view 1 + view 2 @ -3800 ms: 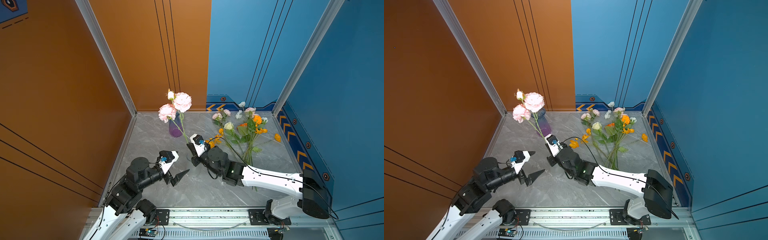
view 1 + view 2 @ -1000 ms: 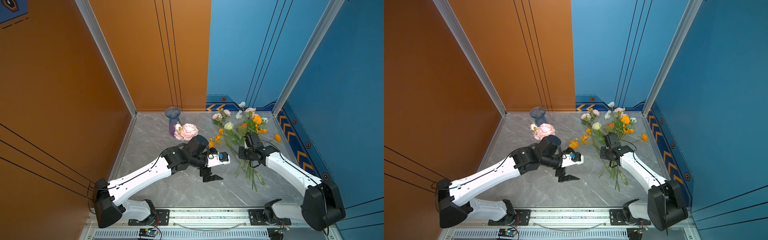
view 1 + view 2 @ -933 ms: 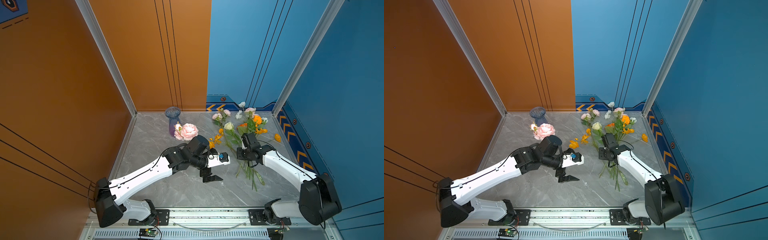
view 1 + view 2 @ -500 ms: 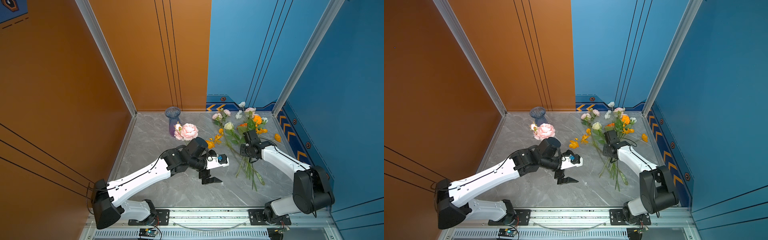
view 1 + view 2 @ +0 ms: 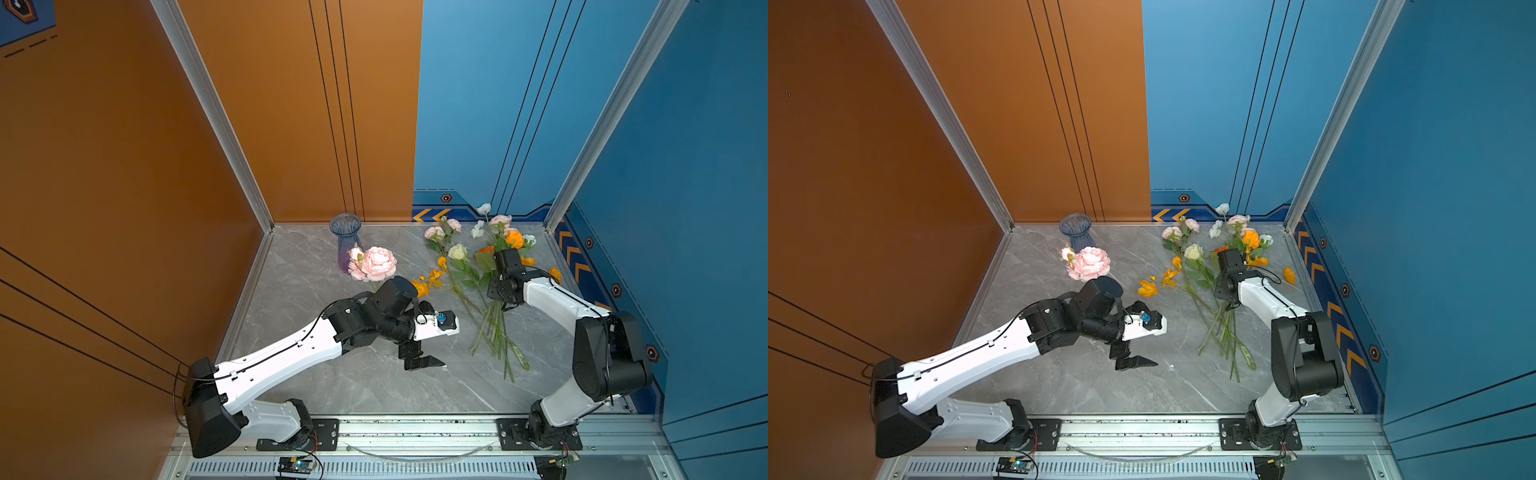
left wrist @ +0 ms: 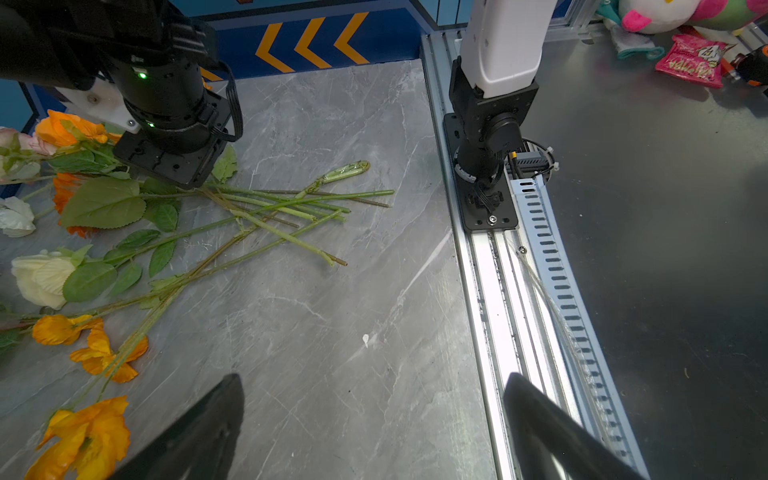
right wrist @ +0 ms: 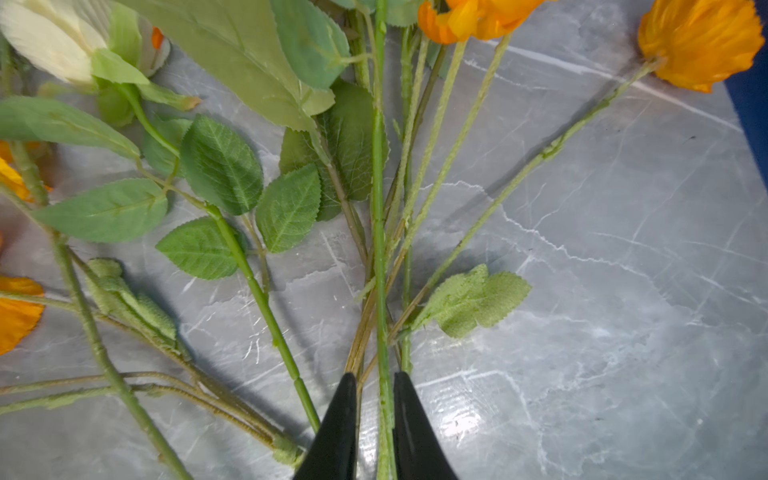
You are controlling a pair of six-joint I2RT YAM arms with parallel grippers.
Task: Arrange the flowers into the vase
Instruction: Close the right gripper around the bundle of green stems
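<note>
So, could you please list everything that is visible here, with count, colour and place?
vase: one, blue-purple glass, upright at the table's far left.
pink peony: one spray, pink, lying in front of the vase.
flower bunch: one, green stems, pink, white, cream, orange blooms, lying at right.
table: one, grey marble.
snack bag: one, pink, outside the cell, left wrist view.
left gripper: one, black, open, above mid-table.
right gripper: one, black, narrowly astride the bunch's stems.

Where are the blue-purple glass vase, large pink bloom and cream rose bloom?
Blue-purple glass vase (image 5: 347, 243): in a top view, on its neck.
Large pink bloom (image 5: 377, 264): in a top view, petal centre.
Cream rose bloom (image 7: 45, 37): right wrist view, outer petals.
</note>
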